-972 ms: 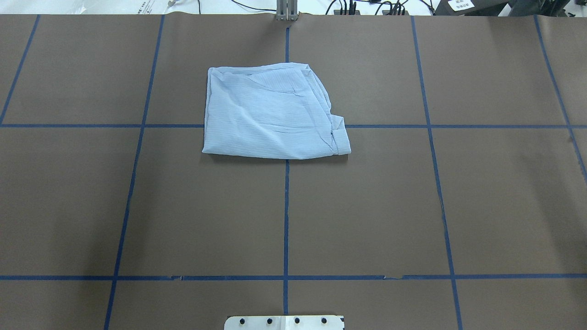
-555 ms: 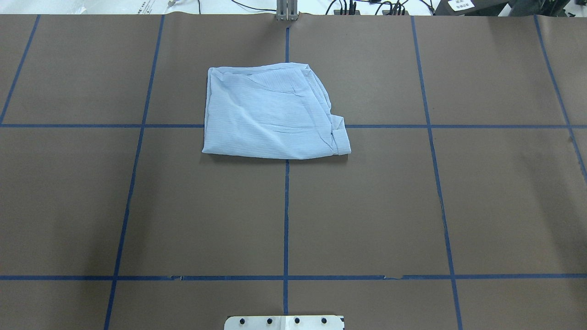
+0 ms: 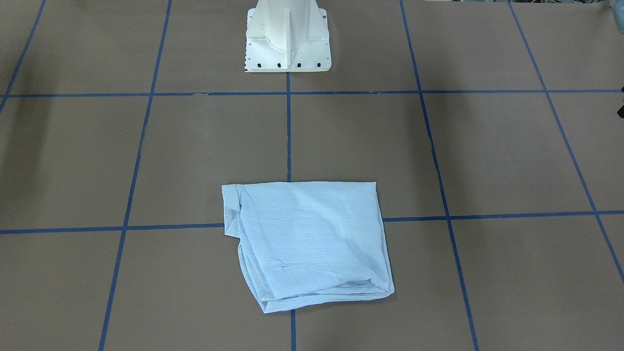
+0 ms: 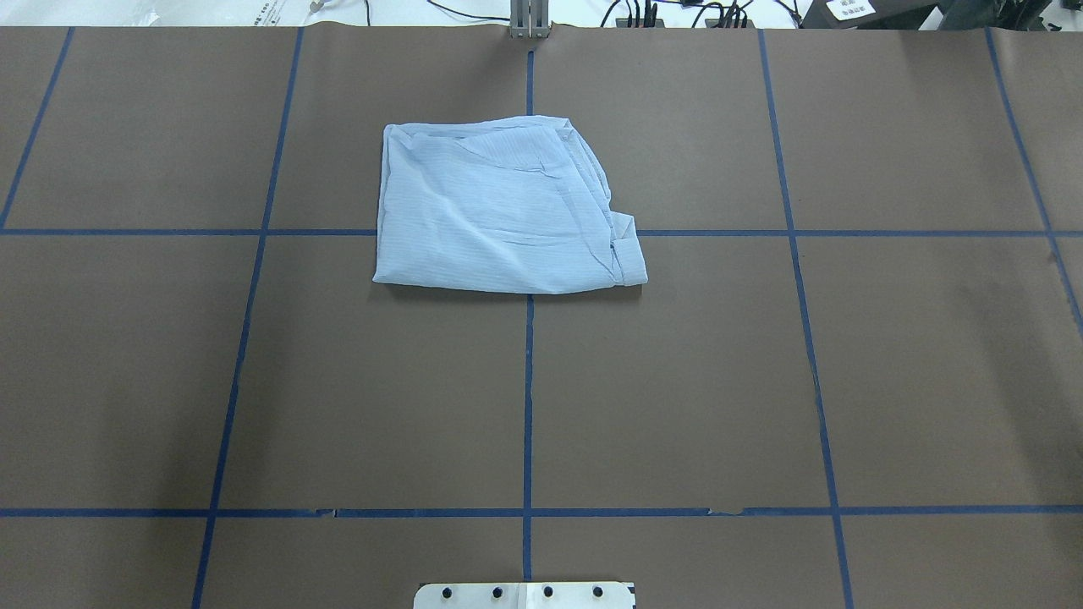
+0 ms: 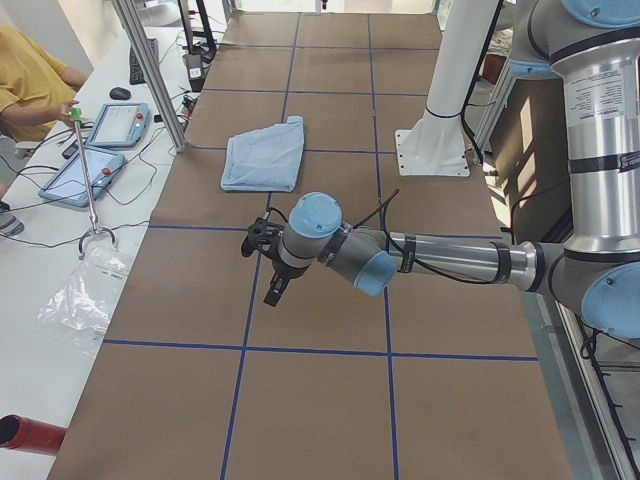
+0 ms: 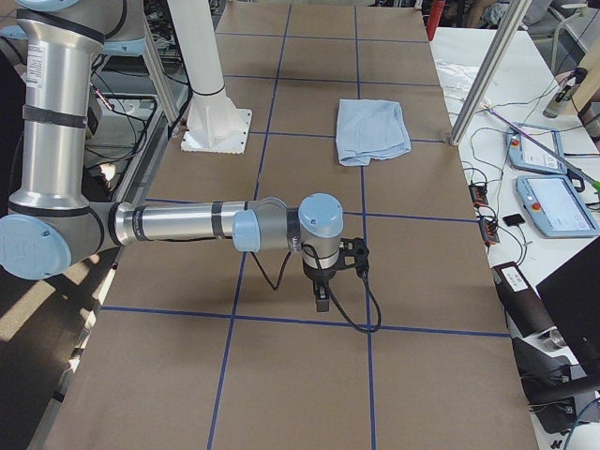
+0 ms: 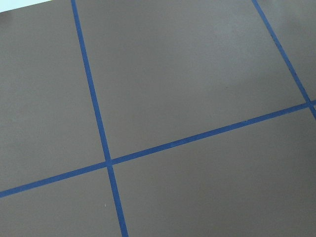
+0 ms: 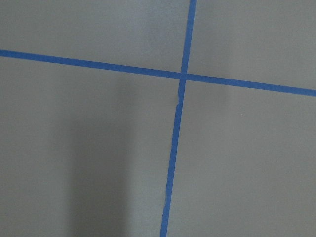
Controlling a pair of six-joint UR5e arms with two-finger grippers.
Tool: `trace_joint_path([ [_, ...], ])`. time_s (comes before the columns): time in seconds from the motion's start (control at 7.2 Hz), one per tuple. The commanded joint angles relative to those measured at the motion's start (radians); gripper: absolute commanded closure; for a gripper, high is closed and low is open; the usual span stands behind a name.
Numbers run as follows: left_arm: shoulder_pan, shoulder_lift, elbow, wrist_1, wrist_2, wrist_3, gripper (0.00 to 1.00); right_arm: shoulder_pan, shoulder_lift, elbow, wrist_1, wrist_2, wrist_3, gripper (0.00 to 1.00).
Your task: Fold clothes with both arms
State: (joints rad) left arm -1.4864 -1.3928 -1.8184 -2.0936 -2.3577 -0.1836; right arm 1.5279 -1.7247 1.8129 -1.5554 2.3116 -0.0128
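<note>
Shirt (image 4: pixel 499 211) — one, folded; left claw (image 5: pixel 273 288), right claw (image 6: pixel 322 298) — cannot tell spread or pressed.

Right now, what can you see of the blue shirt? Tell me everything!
The shirt is thin, pale blue cloth with fine stripes. It is folded into a rough square of several layers, a bit wrinkled. It lies flat on the brown table, over a crossing of blue tape lines. Only the table touches it.

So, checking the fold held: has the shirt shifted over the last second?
No. The shirt lies across the same blue tape lines as before, its corners unchanged.
</note>
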Motion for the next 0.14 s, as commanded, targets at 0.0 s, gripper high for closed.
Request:
trace_joint_path([
  [0.0, 0.0, 0.0, -0.001, -0.002, 0.0, 0.0, 0.0, 0.0, 0.001, 0.0, 0.0, 0.0, 0.002, 0.0],
])
